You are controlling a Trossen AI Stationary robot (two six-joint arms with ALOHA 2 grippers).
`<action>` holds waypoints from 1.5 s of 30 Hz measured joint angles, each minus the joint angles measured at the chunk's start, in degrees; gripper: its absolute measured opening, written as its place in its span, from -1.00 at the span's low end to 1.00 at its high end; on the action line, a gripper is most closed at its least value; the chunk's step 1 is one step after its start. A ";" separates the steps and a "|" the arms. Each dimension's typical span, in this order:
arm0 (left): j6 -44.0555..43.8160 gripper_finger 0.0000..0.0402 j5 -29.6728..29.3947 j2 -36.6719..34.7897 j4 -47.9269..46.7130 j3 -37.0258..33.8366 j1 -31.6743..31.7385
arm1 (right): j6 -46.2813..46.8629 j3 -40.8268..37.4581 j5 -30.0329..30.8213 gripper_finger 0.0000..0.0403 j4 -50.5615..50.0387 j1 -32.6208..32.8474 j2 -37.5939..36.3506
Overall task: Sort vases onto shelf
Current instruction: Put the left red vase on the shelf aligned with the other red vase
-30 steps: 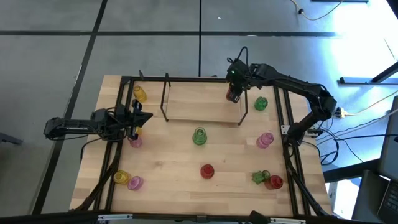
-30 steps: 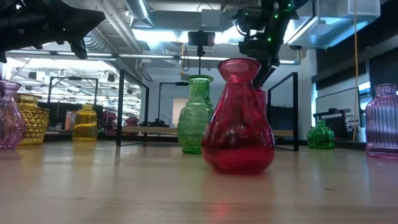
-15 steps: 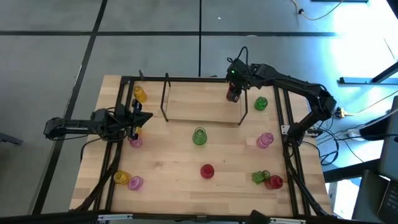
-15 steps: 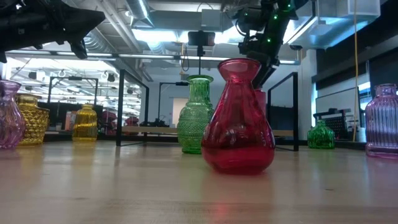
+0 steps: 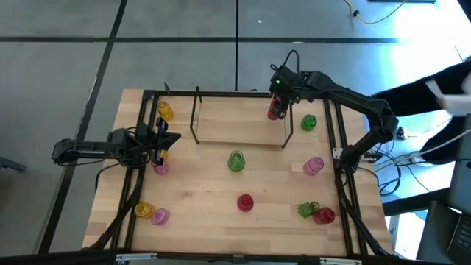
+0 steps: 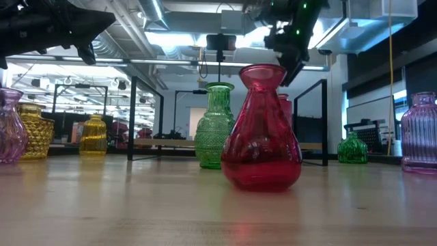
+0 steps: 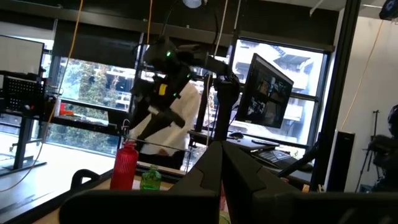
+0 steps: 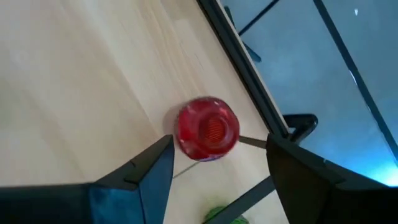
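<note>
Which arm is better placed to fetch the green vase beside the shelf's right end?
The right. Its open gripper hangs above the red vase on the shelf, close to that green vase. The left gripper waits at the table's far left side.

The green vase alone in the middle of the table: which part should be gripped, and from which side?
Grip the green vase at its narrow neck, just under the lip, coming straight down from above. It stands upright, with no other vase close, so the jaws can likely straddle the neck freely; the bulbous body is much wider.
</note>
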 joint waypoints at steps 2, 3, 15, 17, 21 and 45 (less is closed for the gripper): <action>-0.01 -0.99 -0.02 0.00 0.00 0.00 0.00 | 1.09 2.15 -0.15 0.18 -1.36 1.47 -0.16; 0.00 -0.99 -0.02 0.00 0.00 0.00 0.00 | 1.30 2.99 -0.25 0.18 -1.92 2.51 -0.29; -0.07 -0.99 0.09 0.00 -0.07 0.00 0.00 | 4.85 3.78 -1.73 0.18 1.68 22.11 -0.77; -0.09 -0.99 0.14 0.01 -0.09 0.00 -0.01 | 5.76 3.64 -1.77 0.18 2.75 25.09 -0.72; -0.15 -0.99 0.20 0.00 -0.28 0.00 0.00 | 7.22 3.66 -1.76 0.18 4.27 30.32 -0.74; -0.44 -0.99 0.17 0.00 -0.56 0.02 -0.01 | 8.51 3.66 -10.13 0.17 13.04 47.91 8.46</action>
